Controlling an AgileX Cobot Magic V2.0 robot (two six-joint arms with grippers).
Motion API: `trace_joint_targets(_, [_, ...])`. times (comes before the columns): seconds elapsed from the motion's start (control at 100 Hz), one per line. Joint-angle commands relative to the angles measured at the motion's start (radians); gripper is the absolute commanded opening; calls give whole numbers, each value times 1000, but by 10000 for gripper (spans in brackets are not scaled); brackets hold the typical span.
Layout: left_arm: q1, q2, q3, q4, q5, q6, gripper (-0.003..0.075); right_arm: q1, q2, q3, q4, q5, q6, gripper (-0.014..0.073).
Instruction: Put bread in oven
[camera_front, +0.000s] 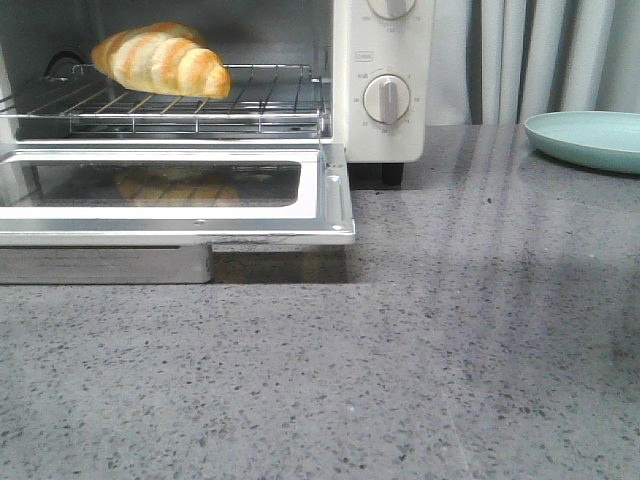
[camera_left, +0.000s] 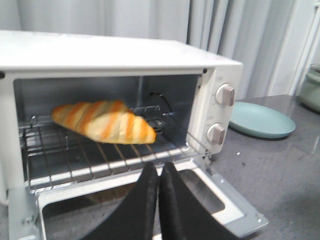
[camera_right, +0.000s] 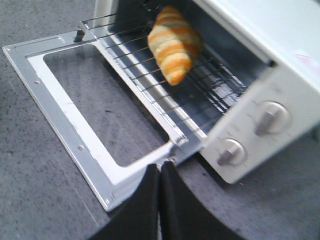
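The bread (camera_front: 160, 58), a golden-brown striped roll, lies on the wire rack (camera_front: 265, 100) inside the cream-white oven (camera_front: 385, 80). The oven's glass door (camera_front: 180, 190) is dropped open and flat. The bread also shows in the left wrist view (camera_left: 102, 122) and the right wrist view (camera_right: 173, 42). My left gripper (camera_left: 159, 167) is shut and empty, out in front of the open door. My right gripper (camera_right: 161, 166) is shut and empty, over the door's right hinge corner. Neither gripper shows in the front view.
A pale teal plate (camera_front: 590, 138) sits on the grey speckled counter (camera_front: 450, 350) right of the oven, also in the left wrist view (camera_left: 260, 120). A metal tray (camera_front: 100, 265) lies under the door. Grey curtains hang behind.
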Motion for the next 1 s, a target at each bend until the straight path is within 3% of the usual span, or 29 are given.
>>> trace_joint_targets(0.0, [4,5,-2,-12,-88,-7,-21,-21,-239,101,-66,-54,0,-67])
trace_joint_targets(0.16, [4,5,17,-12,-92,-7,-22,-61,-603,245,-98,37,4,-67])
trace_joint_targets(0.32, [4,5,19,-12,-109,-7,-21,-67,-791,291,-116,192,4,-67])
trace_joint_targets(0.99, [4,5,19,-26,-109,-7,-21,-67,-841,300,-132,183,4,-69])
